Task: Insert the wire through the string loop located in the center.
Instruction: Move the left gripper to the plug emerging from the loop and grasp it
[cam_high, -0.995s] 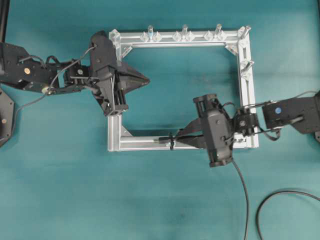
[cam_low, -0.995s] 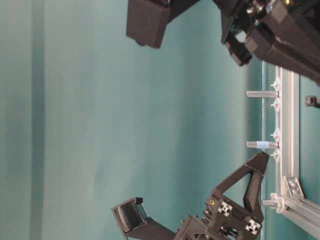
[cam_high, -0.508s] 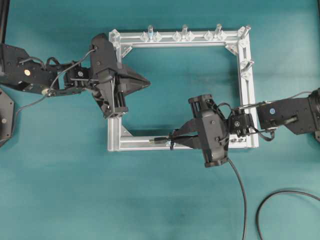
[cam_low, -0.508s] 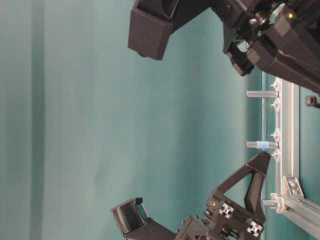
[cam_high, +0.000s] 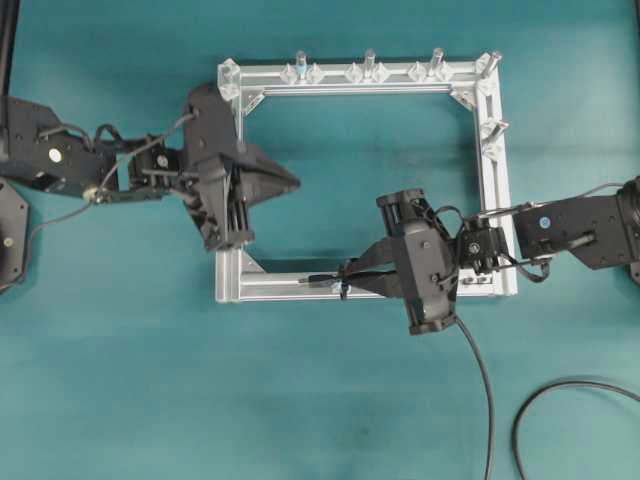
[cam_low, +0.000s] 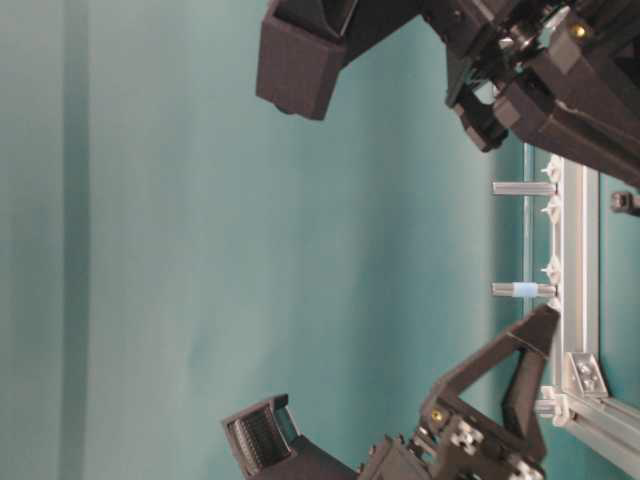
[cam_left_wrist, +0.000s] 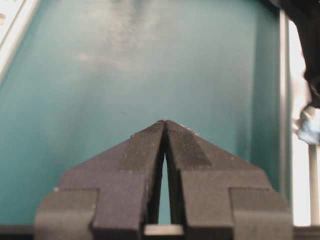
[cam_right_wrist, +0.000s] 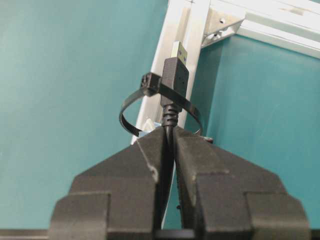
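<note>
My right gripper is shut on the wire just behind its plug. In the right wrist view the gripper pinches the black cable, and the black plug with its metal tip sits inside the string loop, over the silver frame bar. The loop stands up on the frame's bottom bar, and the plug tip pokes out on its left. My left gripper is shut and empty above the mat inside the frame, as the left wrist view also shows.
The wire trails from my right gripper down the mat and curls at the lower right. Upright silver posts stand on the frame's far bar, also seen from table level. My left arm overlaps the frame's left bar.
My right gripper moved left with the wire, pushing the plug further through the loop, then held still. My left gripper drifted slightly toward the front.
</note>
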